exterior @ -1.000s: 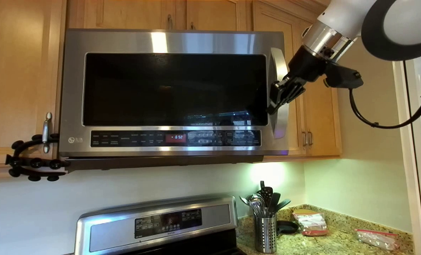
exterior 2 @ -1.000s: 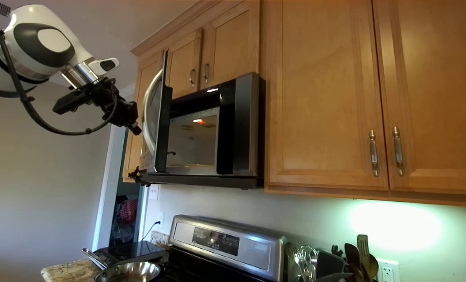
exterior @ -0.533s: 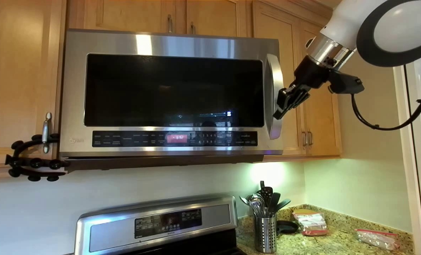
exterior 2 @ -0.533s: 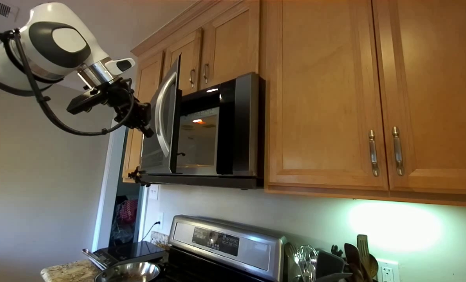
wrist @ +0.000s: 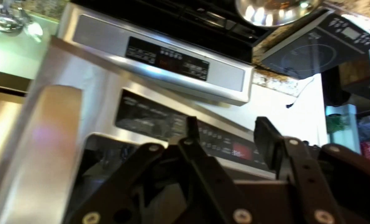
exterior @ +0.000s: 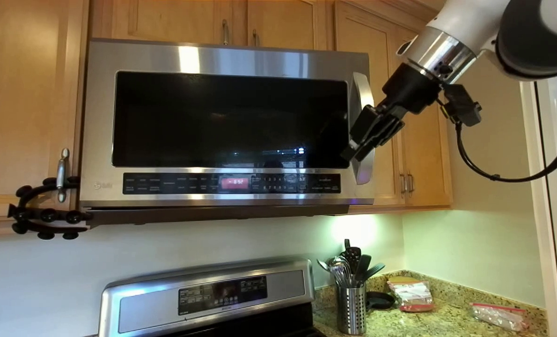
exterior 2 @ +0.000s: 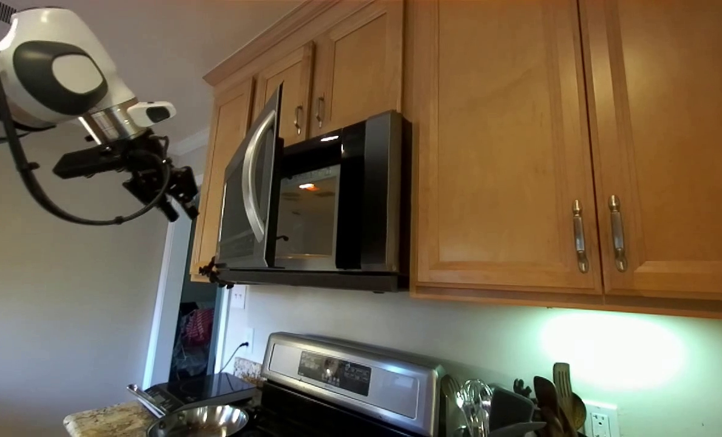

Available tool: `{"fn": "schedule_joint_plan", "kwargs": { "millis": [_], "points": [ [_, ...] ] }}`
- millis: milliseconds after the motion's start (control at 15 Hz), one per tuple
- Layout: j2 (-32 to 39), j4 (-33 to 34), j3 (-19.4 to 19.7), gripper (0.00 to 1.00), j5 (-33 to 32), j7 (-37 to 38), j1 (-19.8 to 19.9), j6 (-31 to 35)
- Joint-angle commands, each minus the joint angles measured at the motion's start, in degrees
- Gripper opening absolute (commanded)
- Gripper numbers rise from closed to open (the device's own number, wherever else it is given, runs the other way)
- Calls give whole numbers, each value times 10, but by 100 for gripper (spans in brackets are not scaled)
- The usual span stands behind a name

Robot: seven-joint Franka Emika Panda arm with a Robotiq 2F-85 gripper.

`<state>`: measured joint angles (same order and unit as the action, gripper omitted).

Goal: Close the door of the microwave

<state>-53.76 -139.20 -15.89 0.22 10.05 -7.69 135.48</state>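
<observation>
The gripper (wrist: 227, 127) has its jaws apart, w/ nothing btwn them in the wrist view, & is canted down & left rather than square-on. The door (exterior 2: 233, 200) isn't shut, so the step in hand is prob. the closing push. To do it well: bring the jaws together for a blunt, stiff tip, square up, then set it on the flat steel beside the handle (exterior 2: 249, 176) or on the bar's face, not in the slot behind the bar, where it could snag. Lean in slow & steady, far & a bit right, as the free edge should sweep that way; pushing mid-window (exterior: 231, 119) or closer to the left would prob. take more force & might skid. Press till flush, then back off straight near.

The door lies just far of the gripper, hinge side prob. left, handle at the right edge. In an exterior view it stands ajar, w/ clear space btwn the gripper (exterior 2: 181, 212) & the door, so no contact. In an exterior view the gripper (exterior: 353, 150) crosses in front of the handle's lower half & the window's lower right corner. Beyond, on the far side, is the microwave (exterior 2: 382, 200) body, w/ the stove (exterior: 208, 297) below
</observation>
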Motion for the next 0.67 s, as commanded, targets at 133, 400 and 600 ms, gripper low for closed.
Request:
{"fn": "schedule_joint_plan", "kwargs": {
  "millis": [133,400,600],
  "points": [
    [3,-8,-97,94,40,61,-58,44],
    [7,-4,-89,49,23,42,-49,50],
    [-2,-14,-45,29,19,19,-42,54]
  ]
}}
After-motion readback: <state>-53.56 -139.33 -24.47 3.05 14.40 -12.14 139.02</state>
